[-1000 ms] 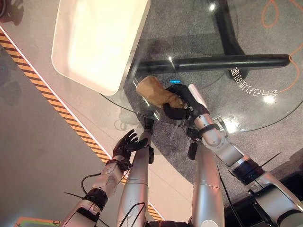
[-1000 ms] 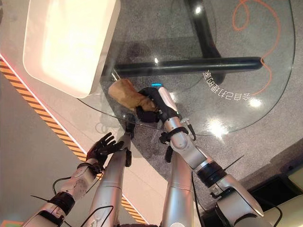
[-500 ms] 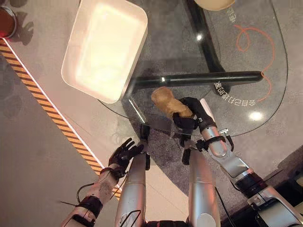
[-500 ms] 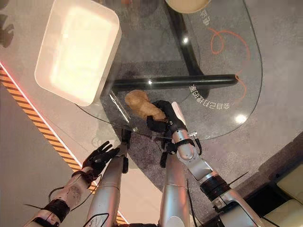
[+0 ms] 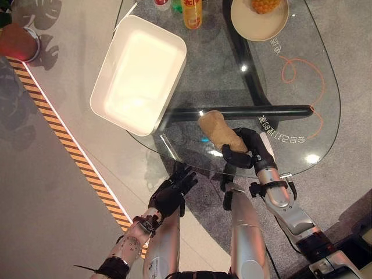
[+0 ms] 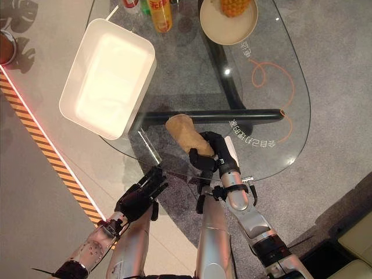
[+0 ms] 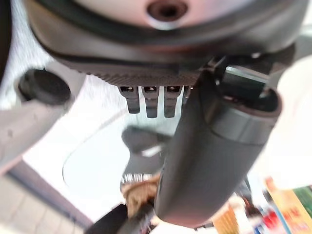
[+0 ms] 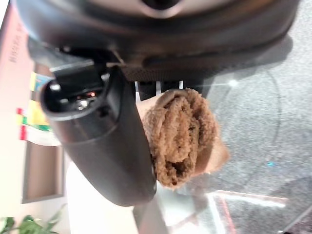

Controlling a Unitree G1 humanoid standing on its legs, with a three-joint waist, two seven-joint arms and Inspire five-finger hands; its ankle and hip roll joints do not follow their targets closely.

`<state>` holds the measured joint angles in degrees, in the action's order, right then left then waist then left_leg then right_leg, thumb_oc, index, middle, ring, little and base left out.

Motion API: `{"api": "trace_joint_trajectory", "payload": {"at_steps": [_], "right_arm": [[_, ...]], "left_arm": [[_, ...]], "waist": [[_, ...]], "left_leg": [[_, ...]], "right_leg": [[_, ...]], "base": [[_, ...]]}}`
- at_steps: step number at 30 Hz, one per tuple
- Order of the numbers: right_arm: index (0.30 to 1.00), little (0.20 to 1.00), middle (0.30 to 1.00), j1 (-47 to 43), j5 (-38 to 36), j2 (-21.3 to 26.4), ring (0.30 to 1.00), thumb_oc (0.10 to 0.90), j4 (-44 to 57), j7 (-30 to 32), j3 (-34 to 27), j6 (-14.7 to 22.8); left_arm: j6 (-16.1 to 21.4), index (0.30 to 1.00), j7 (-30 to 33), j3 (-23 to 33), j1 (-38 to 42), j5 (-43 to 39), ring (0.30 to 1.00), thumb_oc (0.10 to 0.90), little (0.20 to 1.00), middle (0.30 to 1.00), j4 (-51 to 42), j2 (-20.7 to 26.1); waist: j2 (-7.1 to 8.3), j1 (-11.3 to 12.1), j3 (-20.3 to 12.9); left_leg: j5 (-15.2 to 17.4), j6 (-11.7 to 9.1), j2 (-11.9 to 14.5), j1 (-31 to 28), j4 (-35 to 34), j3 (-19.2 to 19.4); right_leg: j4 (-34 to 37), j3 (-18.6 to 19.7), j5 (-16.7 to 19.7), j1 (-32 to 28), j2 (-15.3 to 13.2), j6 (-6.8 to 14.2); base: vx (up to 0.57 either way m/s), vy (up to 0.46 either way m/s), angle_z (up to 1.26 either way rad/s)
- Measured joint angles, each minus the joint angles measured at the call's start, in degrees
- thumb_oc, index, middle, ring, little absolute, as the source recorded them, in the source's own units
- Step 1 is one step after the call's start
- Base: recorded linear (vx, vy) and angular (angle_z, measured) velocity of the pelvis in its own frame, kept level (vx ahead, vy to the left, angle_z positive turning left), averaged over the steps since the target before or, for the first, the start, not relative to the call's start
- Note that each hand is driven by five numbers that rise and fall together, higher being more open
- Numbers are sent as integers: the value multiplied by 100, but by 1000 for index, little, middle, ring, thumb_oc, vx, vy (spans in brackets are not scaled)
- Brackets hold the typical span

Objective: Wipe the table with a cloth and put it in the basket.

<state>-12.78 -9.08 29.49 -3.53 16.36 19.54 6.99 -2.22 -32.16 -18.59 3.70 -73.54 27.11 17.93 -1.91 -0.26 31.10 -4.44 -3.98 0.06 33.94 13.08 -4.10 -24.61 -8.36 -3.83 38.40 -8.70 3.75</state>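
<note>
Gripping the brown cloth (image 5: 219,131), the right hand (image 5: 247,152) has its fingers curled round the near end of the bundle, which sticks out over the glass table (image 5: 325,116) near its front edge. From the head views I cannot tell whether the cloth touches the glass. The white basket (image 5: 139,72) sits at the table's left end, apart from the cloth. The left hand (image 5: 171,195) hangs above table height, just off the near edge, fingers straight and spread, holding nothing. A bottle (image 5: 192,13) and a plate (image 5: 256,26) stand at the far side.
</note>
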Motion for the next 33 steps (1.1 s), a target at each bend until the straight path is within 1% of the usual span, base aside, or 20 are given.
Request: {"api": "trace_joint_trajectory", "payload": {"at_steps": [2,5,9,10,13,16,23,25,29,33], "right_arm": [[300,200,300,7,-68,1,300,100,101,-43,-70,90],[300,200,300,21,-512,-3,300,100,318,-281,-122,135],[300,200,300,-10,-1141,6,300,100,522,-1028,-120,142],[300,200,300,-47,-1293,32,300,100,531,-1304,-69,143],[300,200,300,-87,-1363,167,300,100,532,-1658,70,142],[300,200,300,-100,-1361,273,300,100,532,-1871,128,140],[300,200,300,-107,-1353,297,300,100,607,-2016,174,100],[300,200,300,-121,-1345,337,300,100,653,-2016,216,95],[300,200,300,-197,-1113,396,300,100,679,-1998,400,7],[300,200,300,-211,-973,401,300,100,678,-1921,436,-46]], "left_arm": [[3,900,-146,0,-31,-43,900,800,900,900,-94,10],[-5,900,-262,-40,-19,-243,900,800,900,900,-238,20],[-32,900,-331,-89,112,-336,900,800,900,900,-419,45],[-46,900,-330,-82,162,-397,900,800,900,900,-445,56],[-95,900,-329,-66,247,-646,900,800,900,900,-500,70],[-76,900,-322,-47,281,-808,900,800,900,900,-594,70],[162,900,41,130,387,-889,900,800,900,900,-762,79],[185,900,48,128,459,-895,900,800,900,900,-777,94],[370,900,145,127,550,-966,900,800,900,900,-964,93],[541,900,145,150,570,-1116,900,800,900,900,-1061,95]], "waist": [[0,-7,0],[10,-25,4],[30,-55,11],[57,-68,14],[85,-70,14],[103,-79,21],[184,-165,26],[185,-163,25],[187,-160,25],[187,-160,25]], "left_leg": [[0,1,2,0,1,0],[2,1,8,0,3,2],[4,4,18,-1,4,7],[4,3,24,-2,3,9],[4,3,33,-3,3,9],[4,2,35,-3,4,11],[7,-1,52,5,13,12],[8,-2,56,5,12,14],[12,-5,62,25,8,16],[18,-4,62,70,10,24]], "right_leg": [[-3,0,0,0,2,0],[-2,2,0,-1,7,0],[0,6,1,-1,17,0],[4,6,1,-2,23,0],[12,5,5,-7,32,-4],[12,5,5,-7,34,-5],[18,6,5,-5,51,-5],[21,7,5,-5,55,-5],[30,6,5,13,60,-6],[35,13,5,55,60,-6]], "base": [[0,0,0],[0,0,0],[0,0,0],[0,0,0],[0,0,0],[0,0,0],[0,0,0],[0,0,0],[0,0,0],[0,0,0]]}}
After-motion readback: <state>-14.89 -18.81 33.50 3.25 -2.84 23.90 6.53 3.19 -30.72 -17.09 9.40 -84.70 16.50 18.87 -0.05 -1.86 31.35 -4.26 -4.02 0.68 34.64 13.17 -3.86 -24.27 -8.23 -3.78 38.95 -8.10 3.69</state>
